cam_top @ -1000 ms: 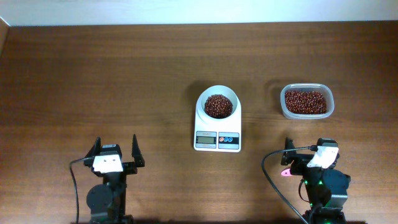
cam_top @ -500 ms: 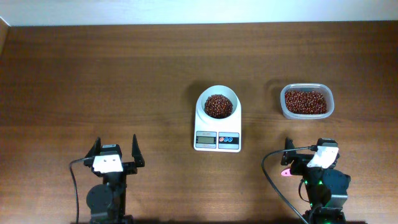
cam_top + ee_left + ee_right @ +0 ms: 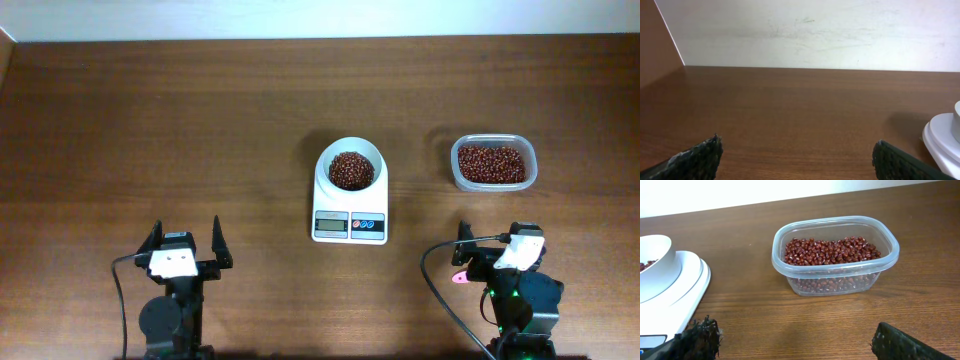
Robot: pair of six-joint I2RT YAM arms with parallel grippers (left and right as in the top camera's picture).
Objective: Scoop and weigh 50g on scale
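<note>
Left claw (image 3: 187,236) and right claw (image 3: 792,337) both gape empty at the near edge of the worktop (image 3: 200,120), while the beans (image 3: 351,170), light, loose and quick to roll, lie heaped in the bowl (image 3: 326,160) on the scale (image 3: 350,226), best lifted by scoop, never pinched

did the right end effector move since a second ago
No. The right end effector holds the same spot below the clear tub in the overhead view.

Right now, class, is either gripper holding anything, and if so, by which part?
Nothing is held. The left gripper and the right gripper both stand open with nothing between the jaws, short of the scale and the clear tub.
</note>
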